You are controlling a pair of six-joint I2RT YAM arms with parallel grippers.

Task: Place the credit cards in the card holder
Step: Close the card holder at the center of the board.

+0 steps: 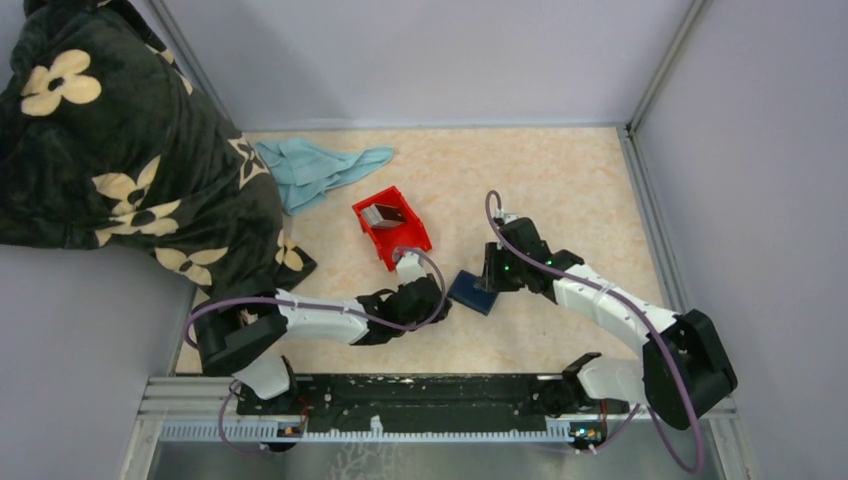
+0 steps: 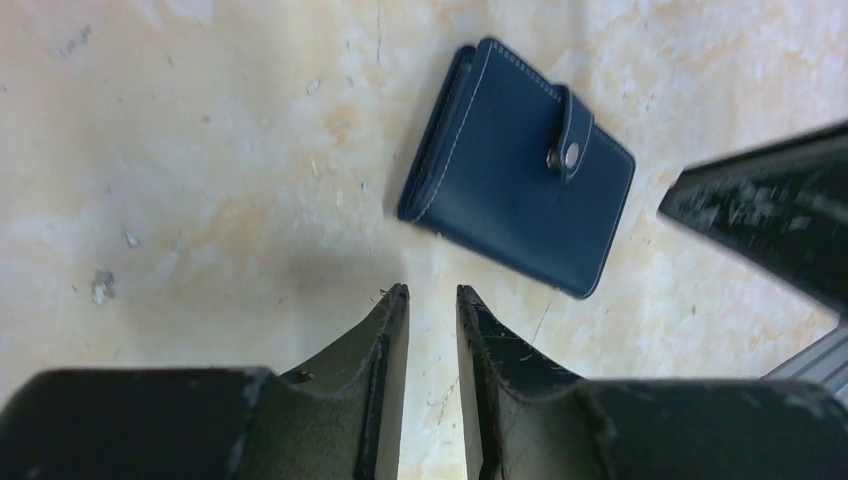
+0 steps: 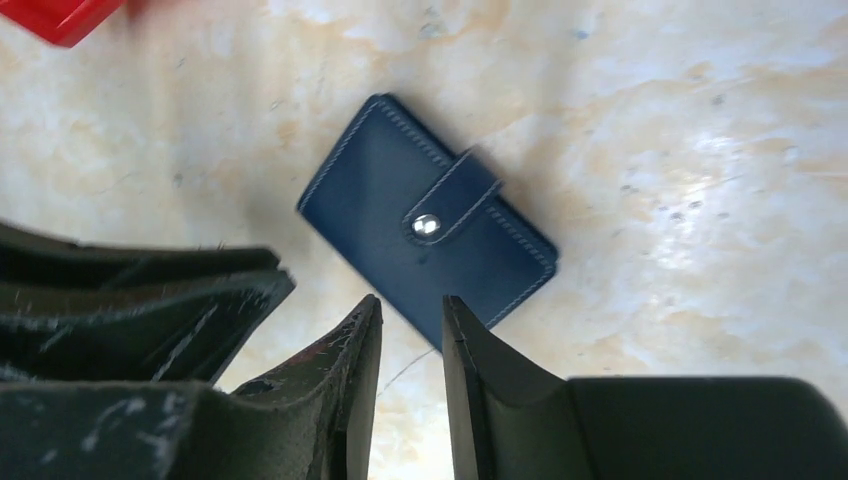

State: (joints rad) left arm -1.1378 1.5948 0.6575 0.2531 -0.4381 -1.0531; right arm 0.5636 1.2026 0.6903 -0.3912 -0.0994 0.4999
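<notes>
The card holder (image 1: 474,291) is a closed navy wallet, snap tab fastened, lying flat on the table between my two grippers. It shows in the left wrist view (image 2: 515,170) and the right wrist view (image 3: 425,225). The credit cards (image 1: 383,213), tan and greyish, stand in the red bin (image 1: 405,243). My left gripper (image 1: 438,300) (image 2: 432,291) sits just left of the wallet, jaws a narrow gap apart and empty. My right gripper (image 1: 489,279) (image 3: 410,299) hovers at the wallet's right edge, jaws narrowly apart and empty.
A light blue cloth (image 1: 318,169) lies at the back left. A dark flowered blanket (image 1: 120,150) covers the left side. Grey walls enclose the table. The red bin's corner shows in the right wrist view (image 3: 55,15).
</notes>
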